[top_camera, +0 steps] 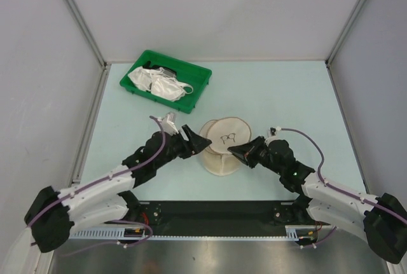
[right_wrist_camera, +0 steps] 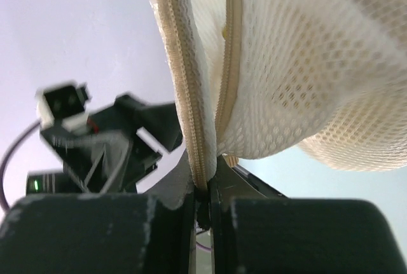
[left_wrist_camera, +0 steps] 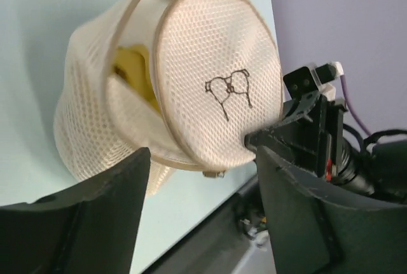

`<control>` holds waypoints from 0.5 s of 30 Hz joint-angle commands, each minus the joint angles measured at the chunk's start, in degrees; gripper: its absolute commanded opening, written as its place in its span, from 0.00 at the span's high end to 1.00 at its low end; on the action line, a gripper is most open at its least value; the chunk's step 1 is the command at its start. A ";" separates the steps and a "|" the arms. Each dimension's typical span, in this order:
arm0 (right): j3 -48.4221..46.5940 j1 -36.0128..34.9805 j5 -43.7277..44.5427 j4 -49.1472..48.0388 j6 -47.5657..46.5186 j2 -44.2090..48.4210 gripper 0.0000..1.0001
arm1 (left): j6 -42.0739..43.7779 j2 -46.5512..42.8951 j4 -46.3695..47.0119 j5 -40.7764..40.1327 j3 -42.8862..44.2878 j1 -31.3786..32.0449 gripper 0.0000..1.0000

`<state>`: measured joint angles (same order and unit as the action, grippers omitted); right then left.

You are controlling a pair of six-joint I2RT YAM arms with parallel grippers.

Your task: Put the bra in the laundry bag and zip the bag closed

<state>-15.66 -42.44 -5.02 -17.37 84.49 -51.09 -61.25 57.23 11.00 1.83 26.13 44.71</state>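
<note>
Laundry bag (top_camera: 224,145) pinned between two arms on the pale counter (top_camera: 286,102): we see the right pincer (top_camera: 233,151) clamped on the bag's zip rim (right_wrist_camera: 188,96), with the beige tape nipped between its fingers. The left pincer (top_camera: 202,143) stands at the bag's opposite side with its jaws wide, holding nothing.

The mustard-yellow bra (left_wrist_camera: 130,70) already lies inside. It shows through a gap where the two mesh halves part, ahead of the left pincer and off to its upper left in that arm's own camera. The disc with the small bra drawing (left_wrist_camera: 230,93) faces that pincer, tilted.

A small metal tab (left_wrist_camera: 213,173) hangs at the disc's lower edge, straight ahead between the left fingers. We take it for the zip pull, though it is too small to be sure. We judge the next move turns on this: the tab lies nearer the right pincer, and the zip curves round the rim away from it. The left arm would then pull while the right anchors the rim. The bag is not yet zipped.

Beyond the left pincer, well apart from the bag, a green tray (top_camera: 184,64) holds white bras (top_camera: 159,82).
</note>
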 commanded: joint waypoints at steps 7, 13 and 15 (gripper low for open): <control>-2.62 1.74 -1.05 -0.21 13.42 -1.82 1.00 | 24.77 -9.34 -11.18 -26.77 3.30 20.83 0.64; -2.54 1.21 0.62 0.40 15.97 -0.95 1.00 | 27.95 2.08 -9.07 -28.46 8.84 24.99 0.52; -2.53 1.13 1.32 1.10 16.32 -0.33 1.00 | 27.16 4.89 -8.46 -28.46 9.38 24.99 0.50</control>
<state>-16.21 -40.93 -5.69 -16.56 97.69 -52.90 -36.84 58.30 1.39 -23.16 31.83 69.45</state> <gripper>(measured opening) 0.078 0.486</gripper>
